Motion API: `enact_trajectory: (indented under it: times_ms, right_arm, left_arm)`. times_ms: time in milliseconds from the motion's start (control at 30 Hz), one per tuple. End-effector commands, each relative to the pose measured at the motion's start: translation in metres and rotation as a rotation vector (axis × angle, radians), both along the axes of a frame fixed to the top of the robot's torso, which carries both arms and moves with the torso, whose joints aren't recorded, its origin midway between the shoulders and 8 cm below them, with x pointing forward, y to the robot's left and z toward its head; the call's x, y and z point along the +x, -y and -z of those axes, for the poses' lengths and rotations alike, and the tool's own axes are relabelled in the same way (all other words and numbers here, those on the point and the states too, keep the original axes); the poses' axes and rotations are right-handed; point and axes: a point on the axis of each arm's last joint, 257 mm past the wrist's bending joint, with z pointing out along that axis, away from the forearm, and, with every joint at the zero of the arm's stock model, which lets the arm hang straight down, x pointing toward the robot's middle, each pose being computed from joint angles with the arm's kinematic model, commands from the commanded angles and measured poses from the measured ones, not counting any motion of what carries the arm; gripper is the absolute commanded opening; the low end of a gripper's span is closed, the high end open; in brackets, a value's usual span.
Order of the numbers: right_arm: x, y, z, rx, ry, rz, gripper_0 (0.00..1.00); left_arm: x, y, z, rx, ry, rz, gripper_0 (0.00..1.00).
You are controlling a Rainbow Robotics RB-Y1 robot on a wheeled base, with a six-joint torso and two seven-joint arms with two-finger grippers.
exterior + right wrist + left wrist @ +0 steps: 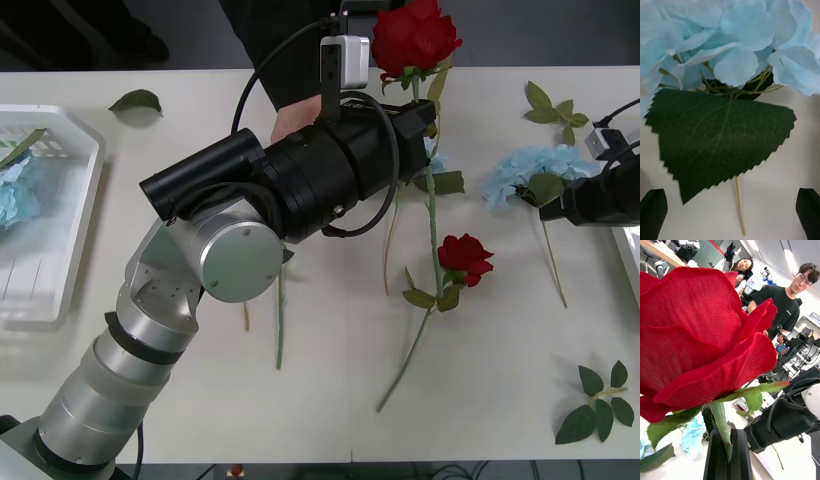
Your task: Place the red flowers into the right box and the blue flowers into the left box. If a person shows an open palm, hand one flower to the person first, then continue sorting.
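Left end effector [729,453] grips one of two red roses [415,38].

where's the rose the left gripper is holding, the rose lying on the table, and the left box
held red rose [415,38], front view, on the bloom above the left gripper [730,450]
lying red rose [464,257], front view, on the bloom
left box [84,200], front view, on the white rim's near-side edge

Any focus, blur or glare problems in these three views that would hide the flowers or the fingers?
Front view: evenly lit and sharp, soft shadows only; the left arm's bulk hides part of the table. Right wrist view: the blue flower is soft, its leaf sharper, the dark fingertips blurred. Left wrist view: the red rose is crisp, ceiling lights glare behind.
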Motion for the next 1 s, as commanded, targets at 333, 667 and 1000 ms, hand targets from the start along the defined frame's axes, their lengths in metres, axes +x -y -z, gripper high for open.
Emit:
enact_trajectory:
  times_ms: [333, 667, 1000]
  right_arm:
    - [0.025, 0.013, 0.024, -0.078, 0.022, 0.008, 0.98]
    - [0.027, 0.006, 0.042, -0.078, 0.015, 0.002, 0.92]
    - [0.03, -0.008, 0.055, -0.061, 0.02, -0.001, 0.88]
  left_arm:
    - [-0.007, 0.005, -0.022, -0.015, 0.058, 0.015, 0.0]
    - [-0.007, 0.005, -0.022, -0.016, 0.056, 0.015, 0.0]
    - [-0.007, 0.004, -0.022, -0.02, 0.052, 0.017, 0.0]
